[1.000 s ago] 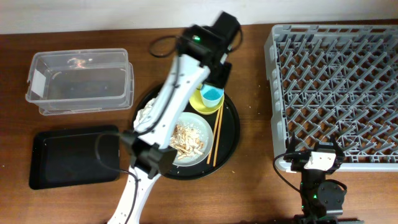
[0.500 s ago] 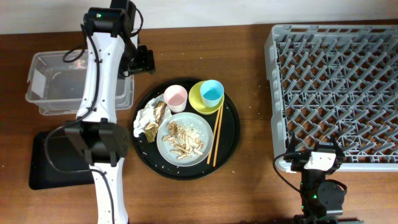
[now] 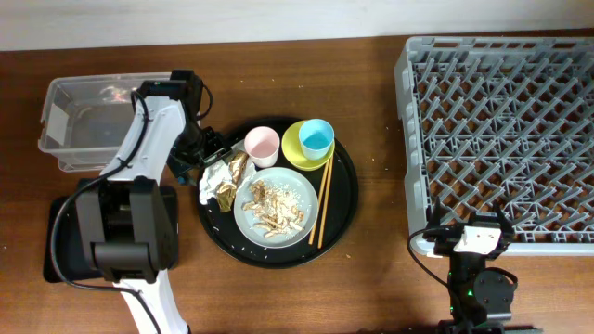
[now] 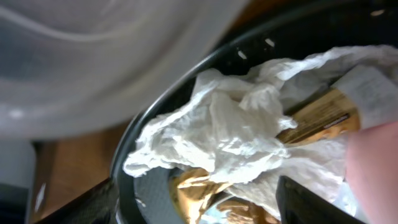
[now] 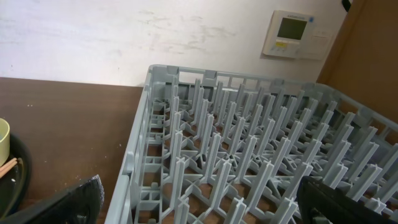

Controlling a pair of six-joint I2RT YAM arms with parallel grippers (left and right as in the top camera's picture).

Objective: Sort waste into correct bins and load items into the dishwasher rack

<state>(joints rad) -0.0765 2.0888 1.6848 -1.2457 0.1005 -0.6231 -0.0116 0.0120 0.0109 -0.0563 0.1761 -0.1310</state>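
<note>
At round tray's (image 3: 344,200) left rim, left gripper (image 3: 210,150) hovers, jaws apart, over napkin (image 4: 231,132): waste step; next, lower and clamp.

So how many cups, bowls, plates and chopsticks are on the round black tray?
Pale pink cup and light blue cup: 2
Small yellow bowl: 1
Pale grey round plate: 1
Wooden chopsticks: 2
Total: 6

The wooden table (image 3: 376,218) bears clear tub (image 3: 83,121), shallow black tray (image 3: 59,237), round black tray (image 3: 344,199) and rack (image 3: 501,121).
</note>
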